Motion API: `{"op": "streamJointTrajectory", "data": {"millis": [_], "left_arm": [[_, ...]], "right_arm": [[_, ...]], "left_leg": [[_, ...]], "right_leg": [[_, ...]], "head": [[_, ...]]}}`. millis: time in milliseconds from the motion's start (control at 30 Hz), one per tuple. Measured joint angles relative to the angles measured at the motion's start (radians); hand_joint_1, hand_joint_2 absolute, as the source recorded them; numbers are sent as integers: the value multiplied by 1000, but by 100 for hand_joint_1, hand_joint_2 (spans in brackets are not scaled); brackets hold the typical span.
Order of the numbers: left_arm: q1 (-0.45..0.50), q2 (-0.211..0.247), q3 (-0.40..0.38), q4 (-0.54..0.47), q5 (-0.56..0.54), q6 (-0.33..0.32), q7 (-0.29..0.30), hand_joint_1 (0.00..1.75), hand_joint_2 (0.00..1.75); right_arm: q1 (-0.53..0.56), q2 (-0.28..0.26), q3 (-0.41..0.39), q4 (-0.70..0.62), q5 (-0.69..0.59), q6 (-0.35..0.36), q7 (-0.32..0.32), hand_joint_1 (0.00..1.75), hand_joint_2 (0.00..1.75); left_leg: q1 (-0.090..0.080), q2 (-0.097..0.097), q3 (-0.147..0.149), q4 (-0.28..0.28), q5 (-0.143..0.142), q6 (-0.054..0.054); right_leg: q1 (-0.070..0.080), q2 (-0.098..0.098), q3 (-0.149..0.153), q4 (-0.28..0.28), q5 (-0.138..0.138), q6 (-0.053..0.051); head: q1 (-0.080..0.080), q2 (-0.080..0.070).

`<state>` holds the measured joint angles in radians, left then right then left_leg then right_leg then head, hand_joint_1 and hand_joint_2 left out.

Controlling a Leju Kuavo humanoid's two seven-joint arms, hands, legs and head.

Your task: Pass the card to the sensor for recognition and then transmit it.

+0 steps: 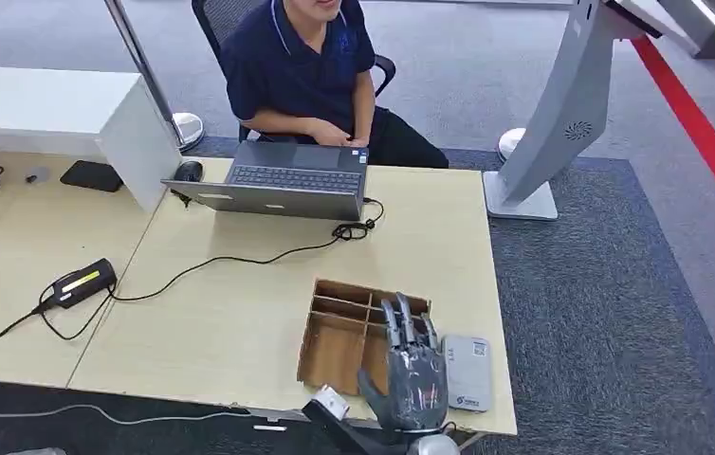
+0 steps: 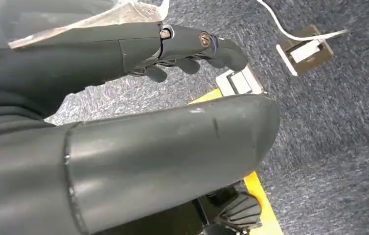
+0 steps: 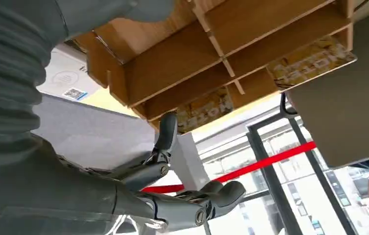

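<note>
Card [image 3: 205,106] lies in wooden tray [image 1: 335,346] on counter [image 1: 240,313], reader [image 1: 467,373] just beside; right robot hand [image 1: 409,365] hovers over tray, fingers spread and empty, probably poised to pick it.

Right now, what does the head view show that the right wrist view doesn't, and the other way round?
Head view alone: the laptop and the black power adapter. Right wrist view alone: gold cards in the wooden organizer, seen close. Both share the organizer, the open right hand, the sensor and part of the seated person.
</note>
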<state>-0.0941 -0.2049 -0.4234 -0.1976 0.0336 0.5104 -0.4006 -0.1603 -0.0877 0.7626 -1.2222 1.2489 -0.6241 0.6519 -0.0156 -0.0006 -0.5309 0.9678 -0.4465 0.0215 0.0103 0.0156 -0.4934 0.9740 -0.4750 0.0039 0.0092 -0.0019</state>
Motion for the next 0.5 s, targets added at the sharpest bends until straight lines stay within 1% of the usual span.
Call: {"op": "streamJointTrajectory", "data": {"millis": [500], "left_arm": [[-2,6,-43,0,0,5,0,0,0]], "right_arm": [[15,-13,-13,-15,16,-37,0,0,175]], "left_leg": [[0,0,0,0,0,0]], "right_leg": [[0,0,0,0,0,0]], "head": [[0,0]]}}
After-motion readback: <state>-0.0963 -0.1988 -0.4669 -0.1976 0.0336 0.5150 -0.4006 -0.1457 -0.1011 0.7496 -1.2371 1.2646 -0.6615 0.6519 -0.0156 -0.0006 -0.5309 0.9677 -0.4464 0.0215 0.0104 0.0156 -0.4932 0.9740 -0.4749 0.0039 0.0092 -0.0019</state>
